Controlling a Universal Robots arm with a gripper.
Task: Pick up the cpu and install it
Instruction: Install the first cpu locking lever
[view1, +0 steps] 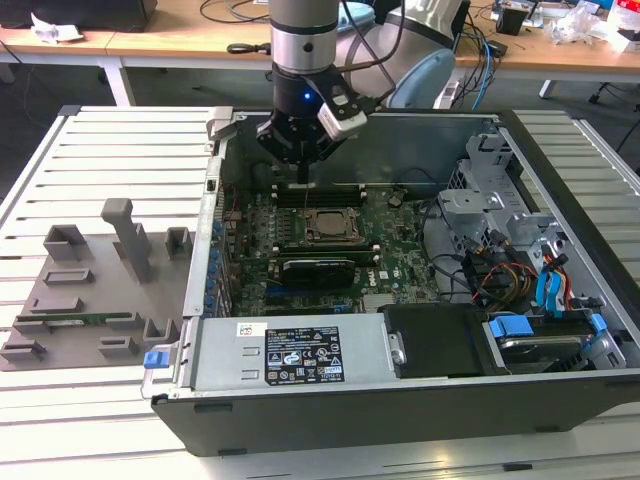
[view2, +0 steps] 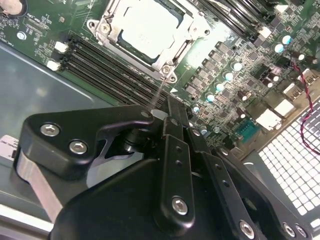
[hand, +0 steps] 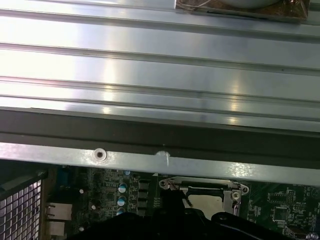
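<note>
Silver-topped cpu (view1: 327, 225) sat in its socket on the motherboard as the gripper (view1: 303, 160) hung just behind it inside the open computer case (view1: 560, 400).

Second wrist view: the pale square plate (view2: 149, 31) lay flat within the metal frame, apparently seated; fingers (view2: 172, 125) pressed together, holding nothing. A careless descent could strike the memory slots (view2: 107, 75). First wrist view: socket edge (hand: 202, 187) barely showed beneath the case rim (hand: 160, 160).

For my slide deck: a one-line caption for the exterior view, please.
Gripper hangs inside the open computer case, just beyond the socket where the cpu sits.
</note>
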